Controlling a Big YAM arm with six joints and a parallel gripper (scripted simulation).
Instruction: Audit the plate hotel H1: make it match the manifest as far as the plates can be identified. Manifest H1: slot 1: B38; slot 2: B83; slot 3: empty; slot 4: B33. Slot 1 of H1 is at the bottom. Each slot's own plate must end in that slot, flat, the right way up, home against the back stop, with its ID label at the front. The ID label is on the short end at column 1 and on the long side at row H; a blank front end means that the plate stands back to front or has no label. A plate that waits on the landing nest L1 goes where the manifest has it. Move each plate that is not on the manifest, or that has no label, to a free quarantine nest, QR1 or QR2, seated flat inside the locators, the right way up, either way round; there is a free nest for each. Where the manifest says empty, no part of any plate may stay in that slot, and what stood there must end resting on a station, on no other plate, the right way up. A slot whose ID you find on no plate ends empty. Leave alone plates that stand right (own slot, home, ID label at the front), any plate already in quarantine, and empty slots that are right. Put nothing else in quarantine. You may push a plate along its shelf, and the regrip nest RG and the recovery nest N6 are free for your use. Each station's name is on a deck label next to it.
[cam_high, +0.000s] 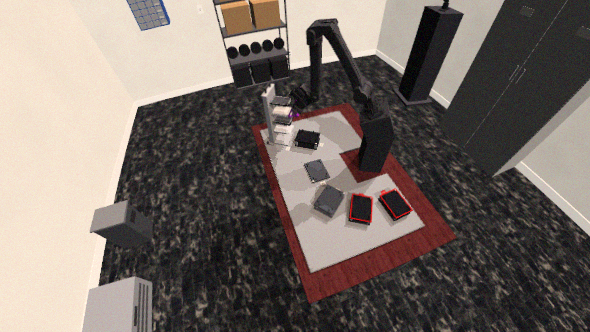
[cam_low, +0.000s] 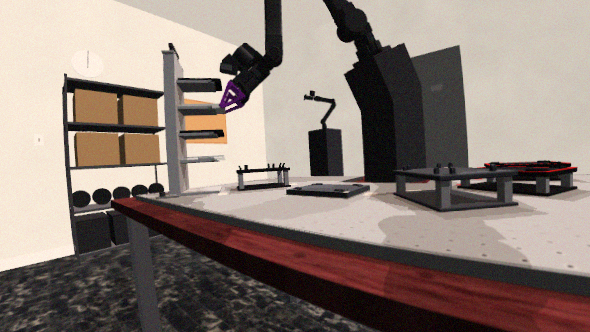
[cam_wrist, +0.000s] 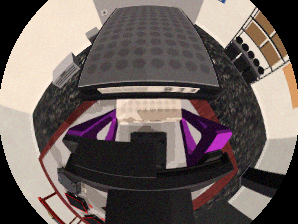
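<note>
The plate hotel H1 (cam_high: 270, 115) (cam_low: 172, 125) stands at the table's back left with four shelves. A dark plate (cam_low: 197, 85) (cam_wrist: 150, 50) fills the top slot; its front label (cam_wrist: 181, 89) is too blurred to read. A light grey plate (cam_low: 200, 108) (cam_wrist: 147, 112) lies in slot 3, a dark plate (cam_low: 197, 131) in slot 2 and a pale plate (cam_low: 202, 159) in slot 1. My gripper (cam_high: 292, 116) (cam_low: 229, 100) (cam_wrist: 148, 112), with purple fingers, is at the front of slot 3. It tilts down and is shut on the front end of the light grey plate.
A black raised nest (cam_high: 307, 138) (cam_low: 262, 177) stands in front of the hotel. A flat grey nest (cam_high: 317, 170) (cam_low: 327, 189) and a raised grey nest (cam_high: 329, 200) (cam_low: 452, 175) follow. Two red-rimmed quarantine nests (cam_high: 360, 208) (cam_high: 395, 204) sit at the right. The arm's black base column (cam_high: 375, 140) stands behind.
</note>
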